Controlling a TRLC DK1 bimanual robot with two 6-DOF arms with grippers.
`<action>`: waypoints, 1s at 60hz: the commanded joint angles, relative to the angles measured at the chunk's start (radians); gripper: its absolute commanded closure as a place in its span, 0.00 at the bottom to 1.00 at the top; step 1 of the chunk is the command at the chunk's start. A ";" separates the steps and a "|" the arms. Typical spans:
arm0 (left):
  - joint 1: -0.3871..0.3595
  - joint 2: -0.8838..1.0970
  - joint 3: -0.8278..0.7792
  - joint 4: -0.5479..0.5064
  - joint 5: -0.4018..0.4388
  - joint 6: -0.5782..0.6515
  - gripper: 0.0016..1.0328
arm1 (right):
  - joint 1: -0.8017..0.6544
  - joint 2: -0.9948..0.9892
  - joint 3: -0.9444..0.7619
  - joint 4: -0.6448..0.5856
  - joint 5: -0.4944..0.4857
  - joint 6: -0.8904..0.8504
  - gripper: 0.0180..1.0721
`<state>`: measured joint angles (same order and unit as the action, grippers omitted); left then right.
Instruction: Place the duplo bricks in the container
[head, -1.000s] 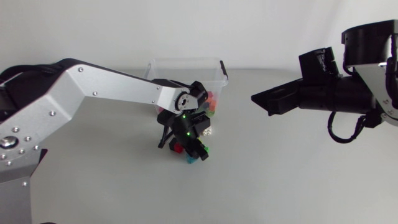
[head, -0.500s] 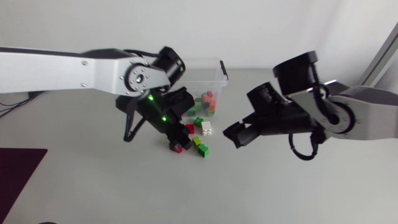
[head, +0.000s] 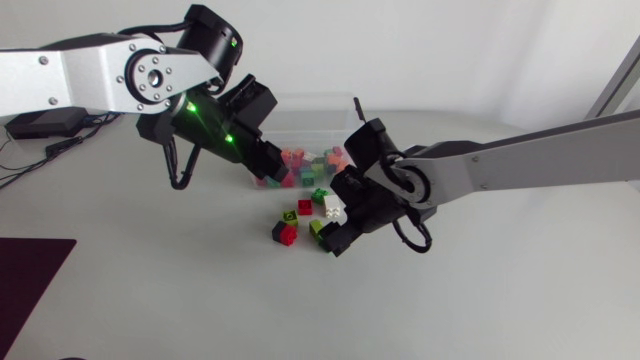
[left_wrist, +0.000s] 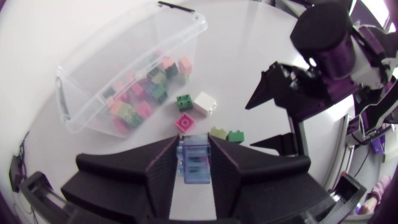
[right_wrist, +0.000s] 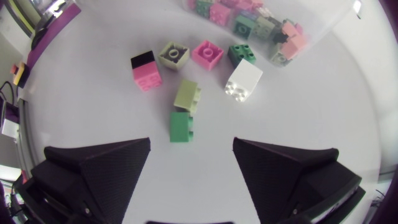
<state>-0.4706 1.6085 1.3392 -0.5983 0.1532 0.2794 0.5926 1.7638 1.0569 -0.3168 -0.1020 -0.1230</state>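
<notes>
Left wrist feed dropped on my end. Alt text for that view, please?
The left gripper is shut on a pale blue brick between its fingers. Ahead of it on the table lie loose bricks, among them a white one, and beyond those the clear container with more bricks inside. The right gripper stands open beside the loose bricks.

Seven loose bricks (right_wrist: 185, 94); one held brick (left_wrist: 196, 160); one container (left_wrist: 124, 50).
</notes>
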 joint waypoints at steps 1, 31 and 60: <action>0.026 -0.004 0.066 0.026 0.019 -0.043 0.82 | 0.016 0.071 0.041 -0.027 0.024 -0.018 0.11; 0.128 0.100 0.187 0.187 0.059 -0.123 0.82 | 0.058 0.226 0.175 -0.071 0.097 -0.009 0.39; 0.151 0.261 0.319 0.302 0.059 -0.200 0.81 | 0.069 0.246 0.169 -0.080 0.102 -0.020 0.71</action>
<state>-0.3370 1.8282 1.6093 -0.3122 0.2050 0.1192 0.6525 2.0014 1.2343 -0.3870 -0.0055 -0.1287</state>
